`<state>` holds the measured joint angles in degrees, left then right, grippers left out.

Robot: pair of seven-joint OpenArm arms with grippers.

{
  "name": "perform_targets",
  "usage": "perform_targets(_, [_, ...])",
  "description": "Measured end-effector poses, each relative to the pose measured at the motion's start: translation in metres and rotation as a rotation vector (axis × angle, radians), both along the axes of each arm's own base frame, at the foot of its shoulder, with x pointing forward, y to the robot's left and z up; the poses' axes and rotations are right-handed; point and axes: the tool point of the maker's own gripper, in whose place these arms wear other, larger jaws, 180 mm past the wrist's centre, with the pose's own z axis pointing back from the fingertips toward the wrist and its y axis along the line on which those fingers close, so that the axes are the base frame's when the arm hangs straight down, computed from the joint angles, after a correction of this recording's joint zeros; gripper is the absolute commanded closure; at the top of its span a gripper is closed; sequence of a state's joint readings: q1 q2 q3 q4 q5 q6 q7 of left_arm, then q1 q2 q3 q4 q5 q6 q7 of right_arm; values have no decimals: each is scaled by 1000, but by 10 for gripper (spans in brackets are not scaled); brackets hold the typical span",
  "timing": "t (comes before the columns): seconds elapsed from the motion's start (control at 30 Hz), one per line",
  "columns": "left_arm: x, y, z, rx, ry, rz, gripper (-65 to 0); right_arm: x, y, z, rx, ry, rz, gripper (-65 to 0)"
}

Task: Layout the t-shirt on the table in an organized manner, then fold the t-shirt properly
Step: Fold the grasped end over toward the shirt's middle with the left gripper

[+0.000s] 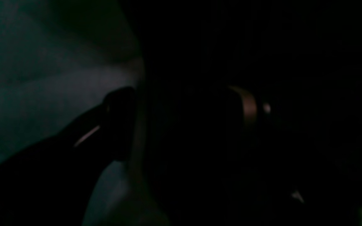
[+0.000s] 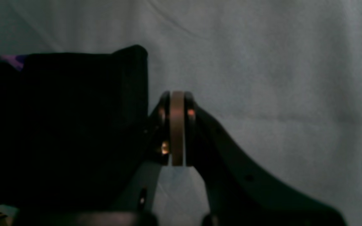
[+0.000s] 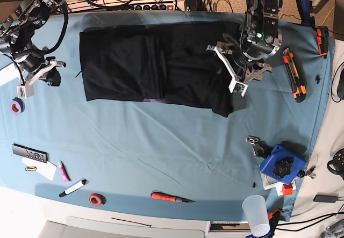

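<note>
The black t-shirt [image 3: 156,69] lies flat on the far half of the light blue counter [image 3: 161,157], partly folded, with one layer lapped over on its left part and a bit of purple print at its near edge. The left end effector [image 3: 236,66] is partly open above its right end, holding nothing. The right end effector [image 2: 177,128] is closed and empty, beside the shirt's other end.
</note>
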<state>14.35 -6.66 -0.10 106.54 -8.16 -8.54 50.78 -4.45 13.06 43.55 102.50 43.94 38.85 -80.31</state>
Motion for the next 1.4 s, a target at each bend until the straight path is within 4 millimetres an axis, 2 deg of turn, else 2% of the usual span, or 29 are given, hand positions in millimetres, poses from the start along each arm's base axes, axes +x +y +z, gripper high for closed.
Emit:
perform_targets(0.1, [5,-5,-3,-66,0,32,-421,0,0,0,0,-1,0,-8])
perform_targets(0.2, [2,-17,-1,-187,53,36,-421,0,0,0,0,0,0,-8])
perform_targets(0.33, [-20,-56,7,-387,143,-85,-418,0,0,0,0,-1,0,-8])
perform_targets(0.4, [-28,-68,9,-444,170,-123,-390,0,0,0,0,0,0,-8])
perform_targets(0.53, [-37,-76,9,-487,198,-152,-281,0,0,0,0,-1,0,-8])
perform_targets(0.73, [-30,-66,2,-445,182,-78,-14,0,0,0,0,0,0,-8])
perform_targets(0.9, [-19,-57,0,-347,148,-99,0,0,0,0,0,0,0,-8])
perform_targets(1.0, [-7,-42,0,-260,116,-113,0,0,0,0,0,0,0,-8])
perform_targets(1.1, [6,-12,1,-148,89,-124,0,0,0,0,0,0,0,-8])
perform_targets(1.23, [22,40,5,19,61,-119,0,0,0,0,0,-1,0,-8])
perform_targets(1.4, [35,119,16,213,65,-53,0,1,0,1,0,-9,-1,-8])
